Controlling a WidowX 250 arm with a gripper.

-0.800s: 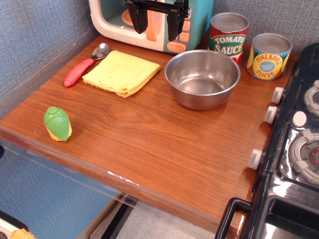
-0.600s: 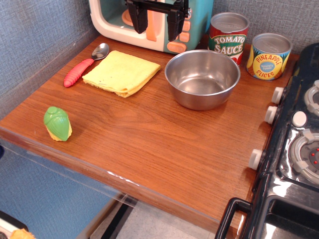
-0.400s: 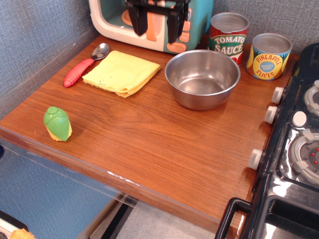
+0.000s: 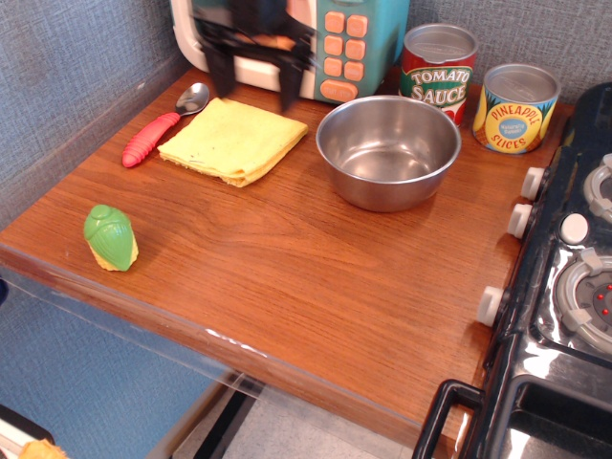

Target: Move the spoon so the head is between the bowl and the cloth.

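end effector (image 4: pixel 253 81) blurred, top cut off, fingers spread open | spoon (image 4: pixel 161 126) left of cloth (image 4: pixel 234 140)

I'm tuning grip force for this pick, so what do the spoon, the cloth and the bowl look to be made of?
The spoon: its head looks like polished metal, mirror-bright, and its red-pink ribbed handle looks like matte plastic. The cloth: soft yellow fabric, judging by its folded layered edges. The bowl: likely stainless steel, with a brushed sheen and reflections inside.
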